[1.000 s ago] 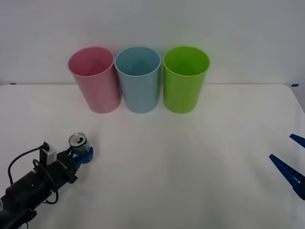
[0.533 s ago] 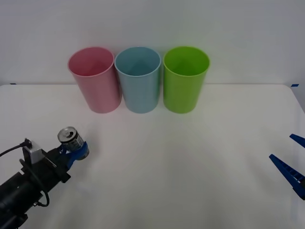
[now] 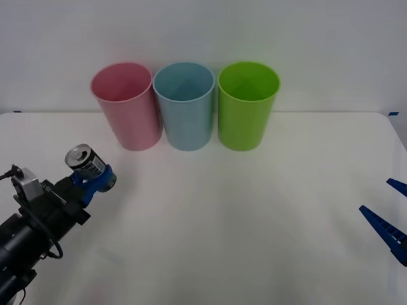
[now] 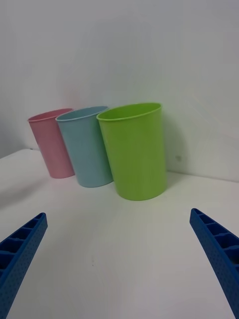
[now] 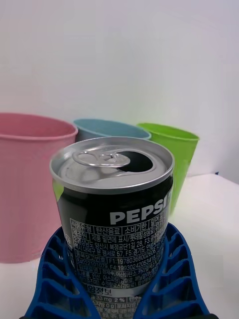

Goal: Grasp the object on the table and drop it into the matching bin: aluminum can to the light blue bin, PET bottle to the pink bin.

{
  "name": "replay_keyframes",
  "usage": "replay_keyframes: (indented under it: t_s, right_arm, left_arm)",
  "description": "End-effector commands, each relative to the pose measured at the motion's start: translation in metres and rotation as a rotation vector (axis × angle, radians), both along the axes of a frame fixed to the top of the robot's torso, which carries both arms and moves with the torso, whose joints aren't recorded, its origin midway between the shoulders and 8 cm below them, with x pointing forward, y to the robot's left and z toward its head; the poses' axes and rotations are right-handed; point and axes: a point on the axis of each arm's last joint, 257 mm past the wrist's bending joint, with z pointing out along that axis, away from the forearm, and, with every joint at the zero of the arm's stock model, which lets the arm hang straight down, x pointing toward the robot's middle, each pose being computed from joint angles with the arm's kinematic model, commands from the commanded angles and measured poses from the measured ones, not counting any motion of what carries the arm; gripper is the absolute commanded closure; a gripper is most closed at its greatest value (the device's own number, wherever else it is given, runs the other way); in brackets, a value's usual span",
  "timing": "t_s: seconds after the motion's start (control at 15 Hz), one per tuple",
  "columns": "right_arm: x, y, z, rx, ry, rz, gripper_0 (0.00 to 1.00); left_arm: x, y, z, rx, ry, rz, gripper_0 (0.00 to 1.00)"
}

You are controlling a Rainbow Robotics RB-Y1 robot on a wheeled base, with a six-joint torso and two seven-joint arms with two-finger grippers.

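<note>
My left gripper (image 3: 95, 180) is shut on the aluminum can (image 3: 84, 161), a small silver-topped can with a dark band, and holds it above the white table (image 3: 241, 216) at the left. The left wrist view shows the can (image 5: 115, 219) upright between the blue fingers (image 5: 55, 279). The pink bin (image 3: 126, 105) stands at the back left, with the light blue bin (image 3: 186, 105) right beside it. My right gripper (image 3: 389, 213) is open at the table's right edge, its fingers (image 4: 22, 249) spread wide in the right wrist view.
A lime green bin (image 3: 247, 104) stands to the right of the light blue one; all three bins line up along the back wall. The three also appear in the right wrist view, the green bin (image 4: 134, 149) nearest.
My left gripper has lifted the can higher above the table. The right arm has stayed still.
</note>
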Motion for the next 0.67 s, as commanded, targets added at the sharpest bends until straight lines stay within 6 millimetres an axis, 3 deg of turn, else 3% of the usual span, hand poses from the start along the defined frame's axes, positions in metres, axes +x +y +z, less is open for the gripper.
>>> replay_keyframes:
  t_s: [0.07, 0.67]
  right_arm:
    - [0.0, 0.0, 0.0, 0.0, 0.0, 0.0, 0.0]
    - [0.0, 0.0, 0.0, 0.0, 0.0, 0.0, 0.0]
  left_arm:
    - [0.009, -0.002, 0.021, -0.019, -0.022, 0.027, 1.0]
    - [0.043, -0.008, 0.081, -0.091, -0.089, 0.041, 1.0]
